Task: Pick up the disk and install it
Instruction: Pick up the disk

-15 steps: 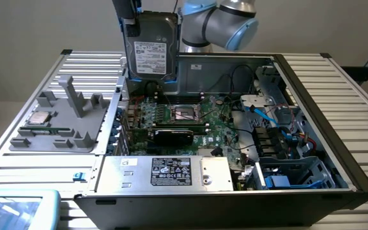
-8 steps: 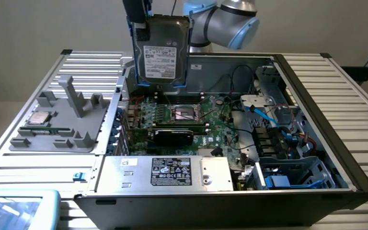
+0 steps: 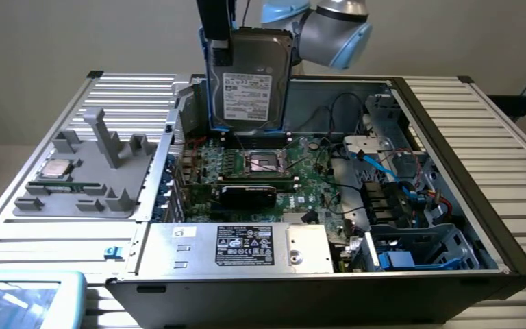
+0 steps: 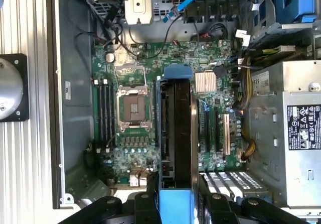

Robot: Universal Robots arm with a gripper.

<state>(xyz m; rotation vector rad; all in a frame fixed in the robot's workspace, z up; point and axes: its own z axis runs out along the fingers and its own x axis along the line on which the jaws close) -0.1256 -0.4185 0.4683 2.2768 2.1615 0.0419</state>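
Aloft, holds the disk (image 3: pixel 249 79) upright in the gripper (image 3: pixel 219 27), above the open computer case (image 3: pixel 482 199).
Exterior view: hangs label-face out, blue rails down its edges, over the far part of the motherboard (image 3: pixel 314 181) and clear of it, with the CPU chip (image 3: pixel 57 168) lying on the grey fixture (image 3: pixel 90 199) at the exterior view's left. Wrist view: appears edge-on, pinched between two black fingers (image 4: pixel 152 184), CPU socket (image 4: pixel 131 106) just beside its outline, power supply (image 4: pixel 281 148) well apart.

I note the disk (image 3: pixel 249 75) in my matt black claw (image 4: pixel 175 194) as dull silver-grey metal with a white paper label (image 3: pixel 246 89) and smooth blue plastic rails (image 4: pixel 175 73), the big box (image 3: pixel 167 248) as bare grey sheet metal.
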